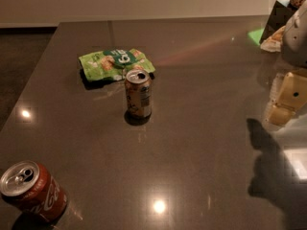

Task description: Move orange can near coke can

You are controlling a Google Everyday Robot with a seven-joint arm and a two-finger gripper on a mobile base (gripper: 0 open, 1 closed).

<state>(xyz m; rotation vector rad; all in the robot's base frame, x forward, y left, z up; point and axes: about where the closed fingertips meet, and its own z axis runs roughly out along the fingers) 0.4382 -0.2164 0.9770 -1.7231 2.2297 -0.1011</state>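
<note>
The orange can (138,95) stands upright near the middle of the dark table (201,128), with orange-brown sides and an opened silver top. The coke can (33,190), red with white script and a silver top with pull tab, is at the near left corner, well apart from the orange can. My gripper (284,104) shows as a pale yellowish part at the right edge, under a grey arm piece (296,35). It is far to the right of the orange can and touches neither can.
A green snack bag (115,63) lies just behind the orange can. Packets and a dark box (276,23) sit at the far right corner. The arm's shadow (268,166) falls on the near right of the table.
</note>
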